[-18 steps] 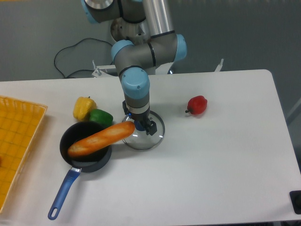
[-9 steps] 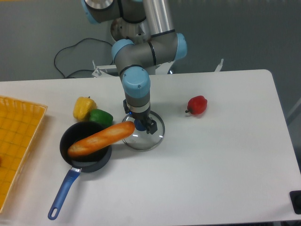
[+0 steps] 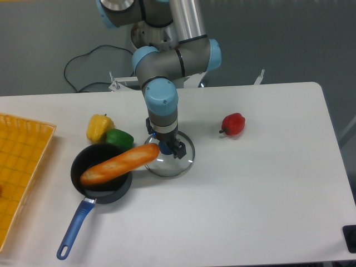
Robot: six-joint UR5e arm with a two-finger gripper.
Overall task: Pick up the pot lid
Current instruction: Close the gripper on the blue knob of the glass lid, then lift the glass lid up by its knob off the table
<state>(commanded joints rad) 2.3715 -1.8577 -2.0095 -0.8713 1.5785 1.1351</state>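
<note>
Hardly anything moves since the earlier frame: the gripper shifts by a hair at most, and the lid lies where it did, flat on the table just left of the frame's centre. The blue knob sits directly under the gripper, between the fingertips, which line up from upper left to lower right across it. Whether they press on the knob or stand a little off it, I cannot tell. The hand seems low enough to close or tighten on the knob, then go straight up, with little sideways correction needed. The baguette slants out of the pan, its upper right end over the lid's left edge; contact there is unclear, but it could catch or tip the lid during the lift.
</note>
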